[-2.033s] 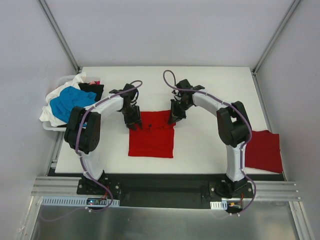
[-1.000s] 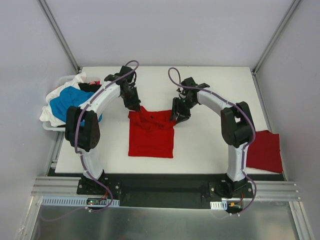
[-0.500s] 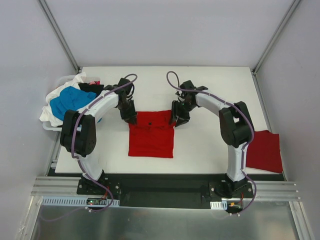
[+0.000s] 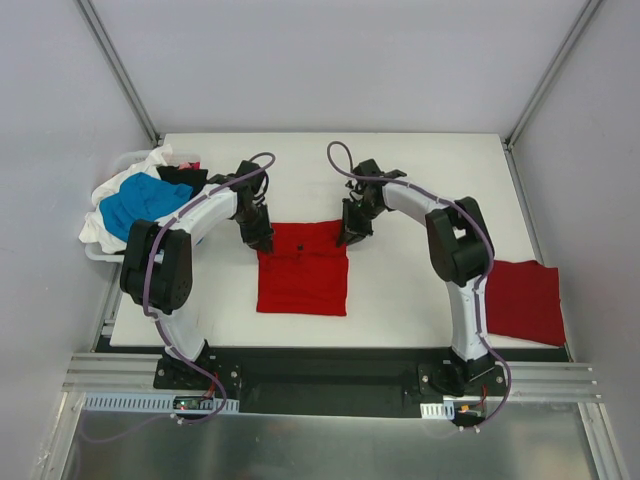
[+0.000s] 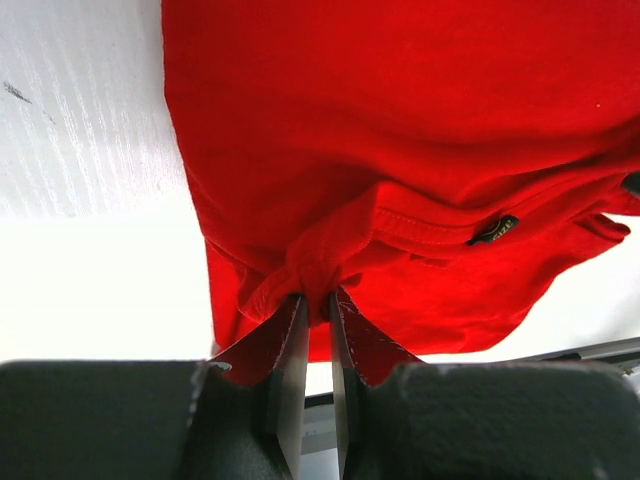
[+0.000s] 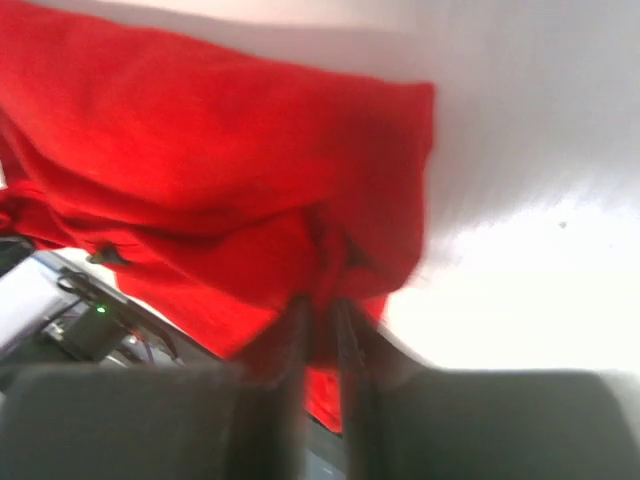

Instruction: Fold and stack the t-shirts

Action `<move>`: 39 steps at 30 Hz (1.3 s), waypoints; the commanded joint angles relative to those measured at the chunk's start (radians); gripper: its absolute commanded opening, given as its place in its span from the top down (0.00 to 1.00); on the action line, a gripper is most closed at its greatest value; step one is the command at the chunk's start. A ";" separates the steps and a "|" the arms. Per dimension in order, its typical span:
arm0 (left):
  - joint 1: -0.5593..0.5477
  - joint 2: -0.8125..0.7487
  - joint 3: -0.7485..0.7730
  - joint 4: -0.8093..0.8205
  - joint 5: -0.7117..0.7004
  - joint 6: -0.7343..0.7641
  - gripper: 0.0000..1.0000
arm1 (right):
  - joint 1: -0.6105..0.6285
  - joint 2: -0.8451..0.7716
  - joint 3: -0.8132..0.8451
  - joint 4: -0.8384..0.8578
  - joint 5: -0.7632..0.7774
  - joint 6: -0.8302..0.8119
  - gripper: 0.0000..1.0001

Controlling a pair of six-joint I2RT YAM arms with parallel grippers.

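A red t-shirt [image 4: 302,270] lies folded to a rough square in the middle of the table. My left gripper [image 4: 262,240] is shut on its far left corner; in the left wrist view the jaws pinch a bunch of red cloth [image 5: 316,285]. My right gripper [image 4: 347,236] is shut on its far right corner, and the blurred right wrist view shows red cloth [image 6: 318,300] between the fingers. A folded red t-shirt [image 4: 525,300] lies at the right edge. Blue [image 4: 140,205], white and black t-shirts lie heaped at the far left.
The heap sits in a white basket [image 4: 103,254] off the table's left edge. The table [image 4: 420,180] is white, with grey walls round it. A metal rail [image 4: 320,380] runs along the near edge by the arm bases.
The left gripper lifted the shirt's far left corner up and back, then brought it down again. The far edge now lies flatter and straighter. The right gripper shifted slightly left.
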 commanded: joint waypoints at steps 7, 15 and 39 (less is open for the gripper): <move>0.002 -0.035 0.030 -0.003 -0.001 0.038 0.87 | -0.003 -0.084 0.062 -0.009 0.059 0.012 0.99; 0.005 -0.036 0.196 -0.073 0.004 0.043 0.87 | -0.003 -0.177 0.129 -0.061 0.061 0.044 0.99; -0.011 -0.350 -0.060 -0.141 0.005 -0.011 0.87 | 0.195 -0.570 -0.320 -0.067 0.104 0.079 0.99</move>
